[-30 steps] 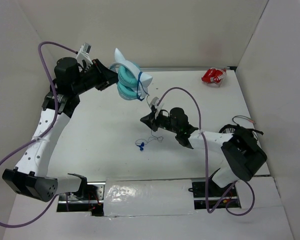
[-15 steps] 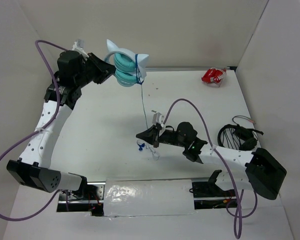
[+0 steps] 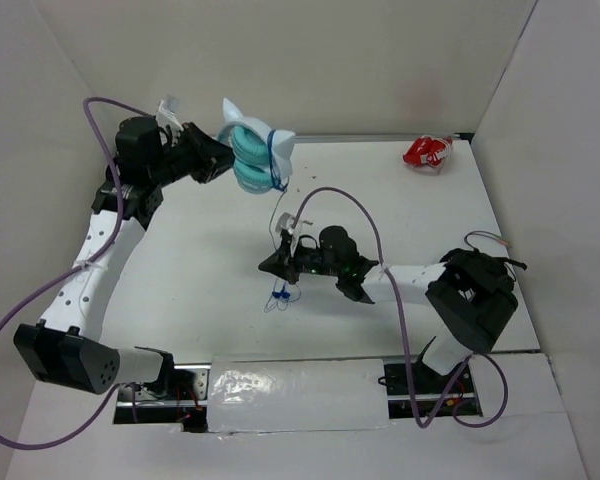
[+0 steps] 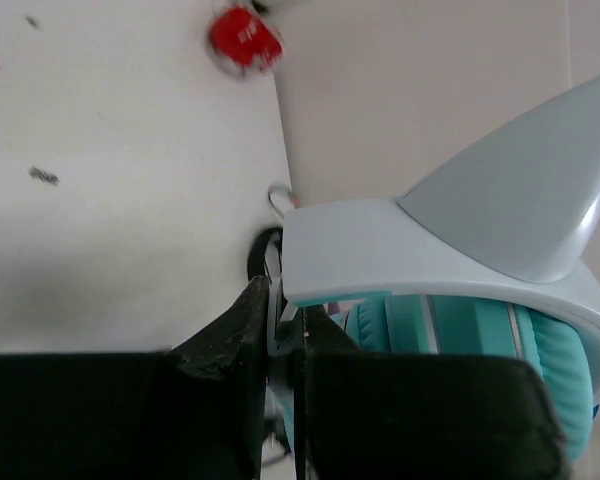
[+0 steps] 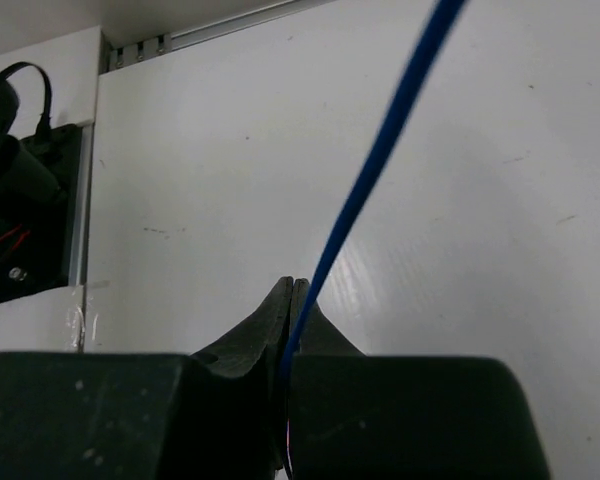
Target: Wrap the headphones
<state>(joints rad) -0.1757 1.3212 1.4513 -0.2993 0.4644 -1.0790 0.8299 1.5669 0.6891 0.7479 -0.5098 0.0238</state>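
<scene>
The teal headphones [image 3: 254, 155] with white headband and cat-ear tips hang in the air at the back left, held by my left gripper [image 3: 220, 155], which is shut on the headband's end [image 4: 310, 260]. Blue cable is wound round the ear cups, and a strand [image 3: 278, 215] runs down to my right gripper [image 3: 270, 266], which is shut on the thin blue cable [image 5: 380, 150] well above the table. The blue plug [image 3: 279, 295] and a loop of cable lie on the table below it.
A small red-and-white object [image 3: 427, 152] lies at the back right corner, also in the left wrist view [image 4: 244, 38]. A black coil of cable [image 3: 480, 262] sits by the right arm's base. White walls enclose the table.
My right gripper has drawn back slightly left and toward the headphones with the cable. My left gripper has turned the headphones a little lower and to the right.
</scene>
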